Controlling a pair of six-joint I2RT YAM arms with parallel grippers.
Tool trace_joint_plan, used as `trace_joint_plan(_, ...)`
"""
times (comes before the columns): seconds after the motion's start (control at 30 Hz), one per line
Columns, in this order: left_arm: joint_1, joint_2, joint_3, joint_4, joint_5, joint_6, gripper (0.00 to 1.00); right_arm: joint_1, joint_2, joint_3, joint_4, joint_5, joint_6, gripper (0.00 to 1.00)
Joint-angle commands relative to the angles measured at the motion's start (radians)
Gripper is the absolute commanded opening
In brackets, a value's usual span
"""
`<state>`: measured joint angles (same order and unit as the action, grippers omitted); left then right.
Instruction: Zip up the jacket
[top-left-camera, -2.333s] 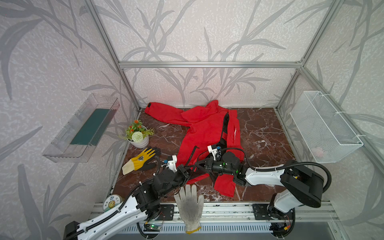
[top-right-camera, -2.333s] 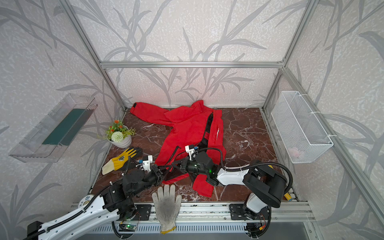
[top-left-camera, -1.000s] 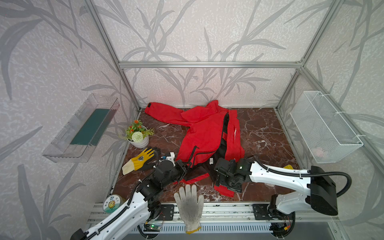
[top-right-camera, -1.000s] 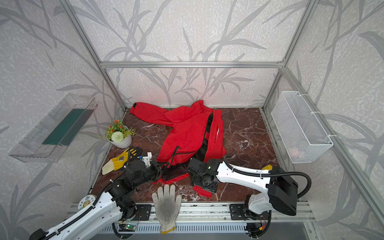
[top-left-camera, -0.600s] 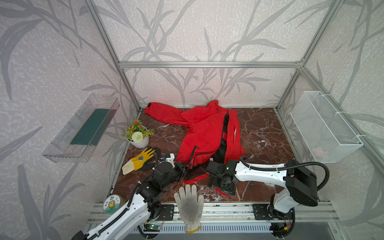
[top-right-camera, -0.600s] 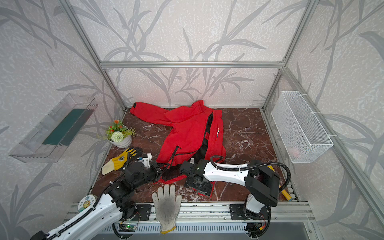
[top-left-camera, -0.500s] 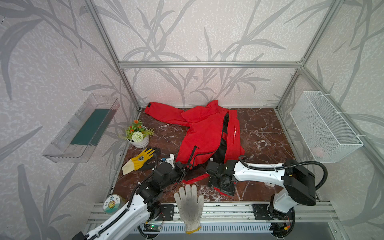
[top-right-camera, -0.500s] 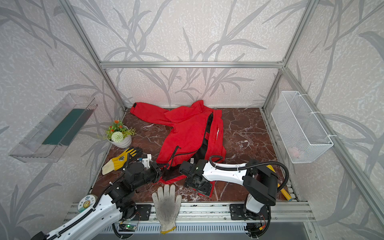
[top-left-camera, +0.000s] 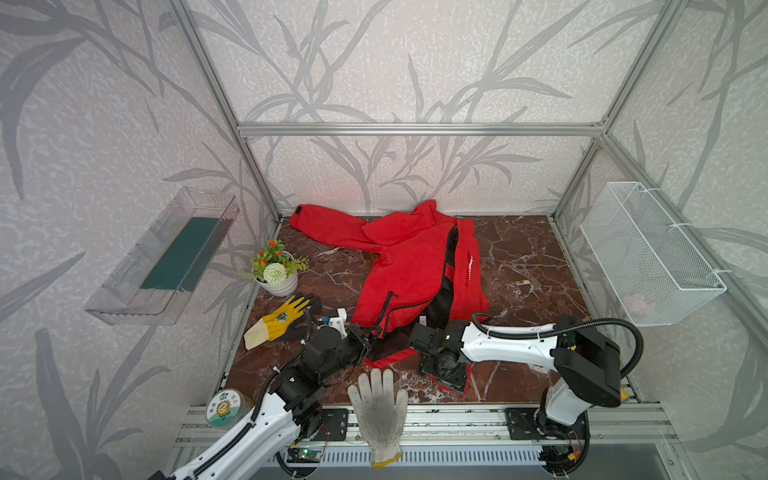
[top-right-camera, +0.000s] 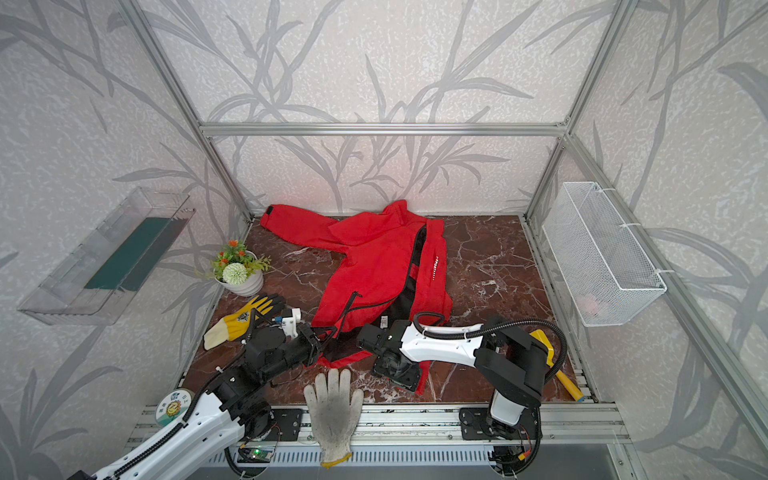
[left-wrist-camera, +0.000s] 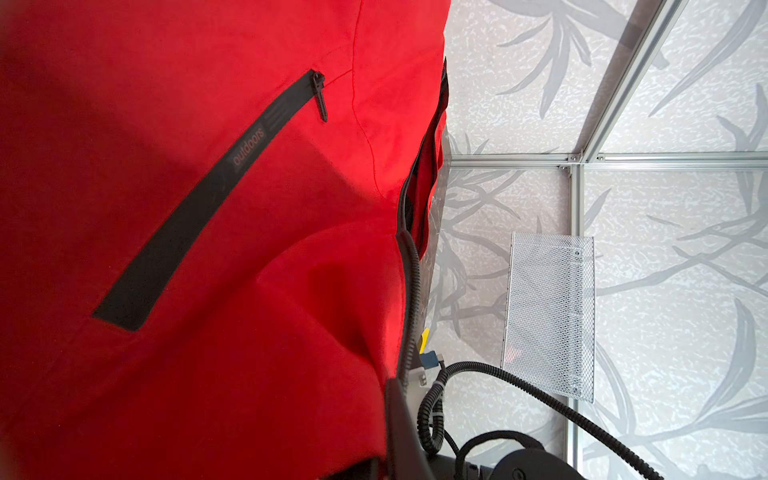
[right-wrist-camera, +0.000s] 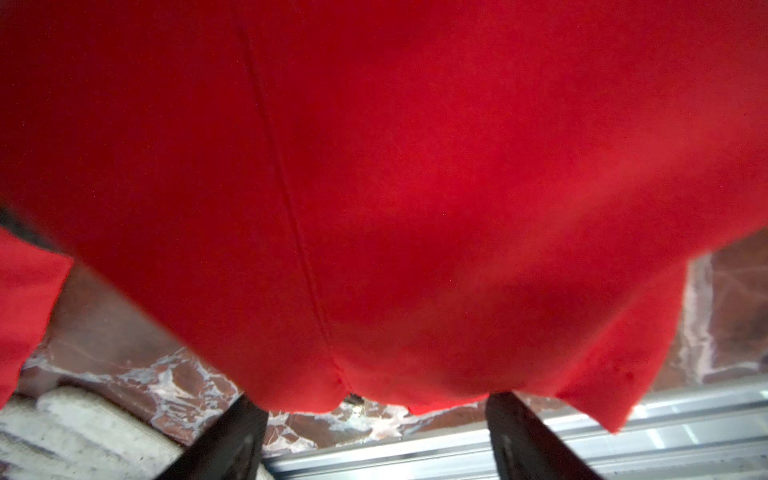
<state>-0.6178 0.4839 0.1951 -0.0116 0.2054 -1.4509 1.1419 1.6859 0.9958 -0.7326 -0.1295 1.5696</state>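
At jacket (top-left-camera: 415, 266) hem | left end effector (top-left-camera: 372, 332) clamped | right end effector (right-wrist-camera: 372, 401) spread

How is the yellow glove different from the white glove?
The yellow glove is yellow with a cream cuff; the white glove is plain, grubby white. The yellow glove lies on the marble table near the flower pot; the white glove lies across the front metal rail. Both lie flat.
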Motion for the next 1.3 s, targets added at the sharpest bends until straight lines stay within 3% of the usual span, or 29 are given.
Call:
trace_joint_plan(0.0,0.004,-0.026,-0.017,-0.022,-0.019,-0.023,0.00,0.004,-0.024,-0.028,-0.017,0.031,0.027,0.75)
trace_joint_plan(0.23,0.006,-0.025,-0.013,-0.031,-0.014,-0.022,0.00,0.005,-0.048,-0.063,0.006,0.033,0.050,0.52)
trace_joint_plan(0.63,0.006,0.033,0.002,-0.002,-0.001,-0.011,0.00,0.004,-0.118,-0.112,0.026,0.064,0.074,0.47)
trace_joint_plan(0.9,0.006,0.055,0.007,0.020,0.010,-0.011,0.00,0.004,-0.117,-0.117,0.048,0.059,0.065,0.30)
trace_joint_plan(1.27,0.007,0.046,0.010,0.012,0.013,-0.013,0.00,0.004,-0.149,-0.138,0.073,0.067,0.068,0.34)
